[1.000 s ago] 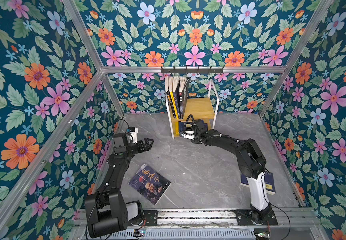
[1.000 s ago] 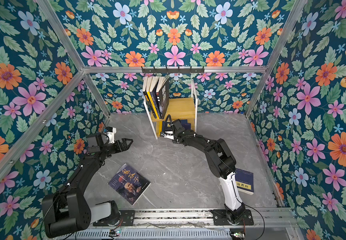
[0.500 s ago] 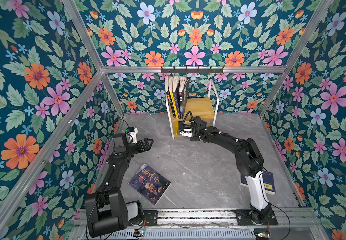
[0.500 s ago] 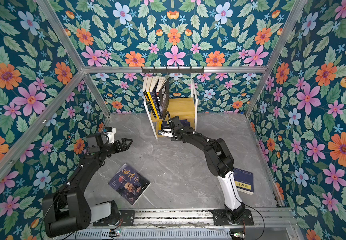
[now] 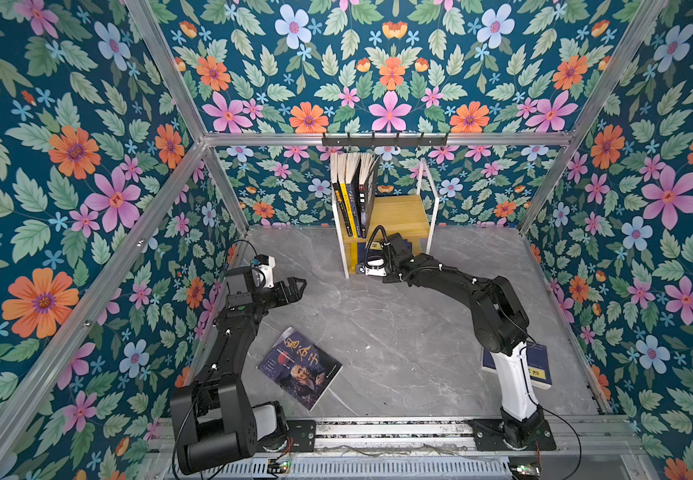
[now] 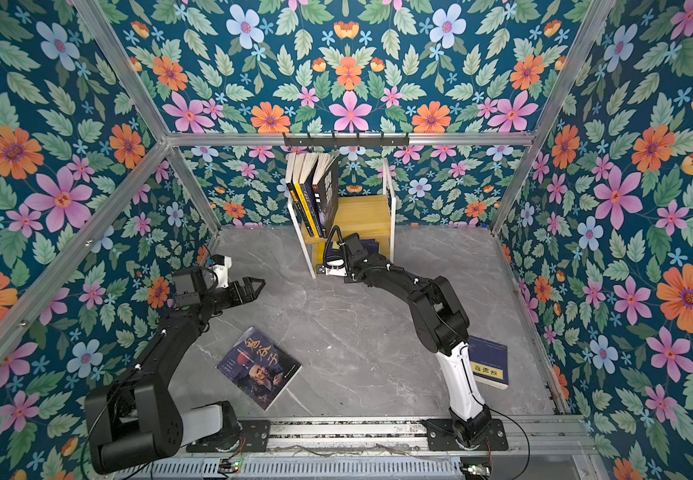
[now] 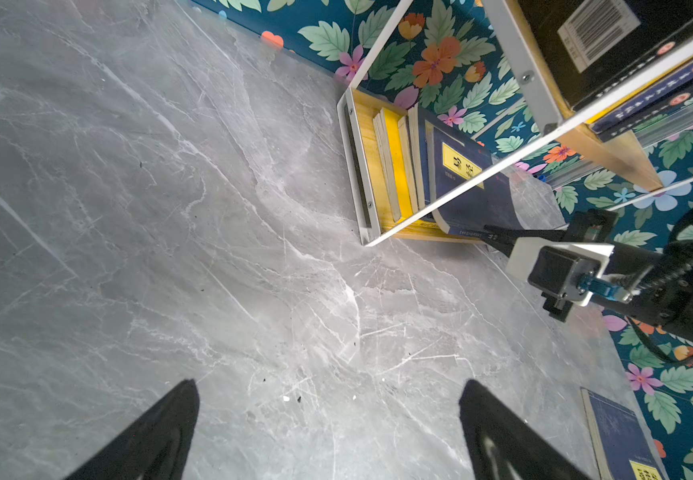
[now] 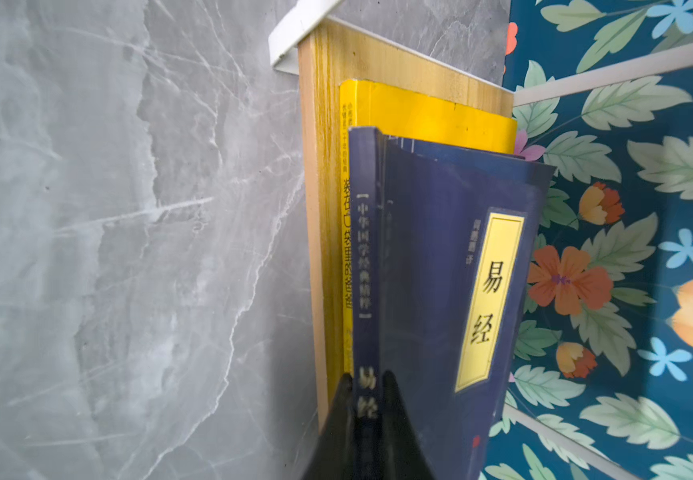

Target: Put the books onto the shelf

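Right wrist: I see right gripper (image 8: 367,399) clamped on navy book (image 8: 440,270) spine | shelf (image 8: 315,208) lower tier: navy book, yellow book (image 8: 419,112) | left gripper (image 7: 330,388) fully spread, empty.

Flowered teal wallpaper (image 5: 87,208) covers all sides; the floor (image 5: 399,332) is grey marble; a black hook rail (image 5: 384,141) hangs at the back.

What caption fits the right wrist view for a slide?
Right gripper pinches the spine of a navy book beside a yellow book on the wooden shelf.
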`<state>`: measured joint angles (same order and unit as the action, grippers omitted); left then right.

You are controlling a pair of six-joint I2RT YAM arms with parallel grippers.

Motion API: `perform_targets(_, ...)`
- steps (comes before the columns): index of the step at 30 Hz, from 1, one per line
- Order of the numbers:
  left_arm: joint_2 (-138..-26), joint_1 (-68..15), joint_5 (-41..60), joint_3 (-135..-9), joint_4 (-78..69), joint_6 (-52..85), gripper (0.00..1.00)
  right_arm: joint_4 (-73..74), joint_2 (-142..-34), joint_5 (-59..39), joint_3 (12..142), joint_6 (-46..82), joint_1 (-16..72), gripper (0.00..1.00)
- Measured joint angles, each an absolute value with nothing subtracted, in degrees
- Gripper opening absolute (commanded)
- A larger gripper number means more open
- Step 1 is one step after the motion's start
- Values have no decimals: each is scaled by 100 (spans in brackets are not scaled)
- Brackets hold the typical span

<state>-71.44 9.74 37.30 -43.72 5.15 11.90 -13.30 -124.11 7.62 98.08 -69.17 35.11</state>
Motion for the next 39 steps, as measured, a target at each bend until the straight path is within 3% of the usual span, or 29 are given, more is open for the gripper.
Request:
perform_targets(4, -7133, 974, 3732, -4375, 515, 1190, 100, -1413, -12403, 620, 9778, -6934, 3507, 48)
perform_targets(9, -7122, 974, 3732, -4372, 515, 1190, 100, -1850, -12263, 460, 9712, -6914, 3481, 69)
perform_targets(22, -7102, 1002, 3743, -4370, 513, 1197, 100, -2204, -12027, 519, 9376, -6785, 3098, 76)
perform_targets(39, -7105, 1017, 3732, -4357, 508, 1212, 100, -1673, -12219, 923, 9614, -6938, 2871, 71)
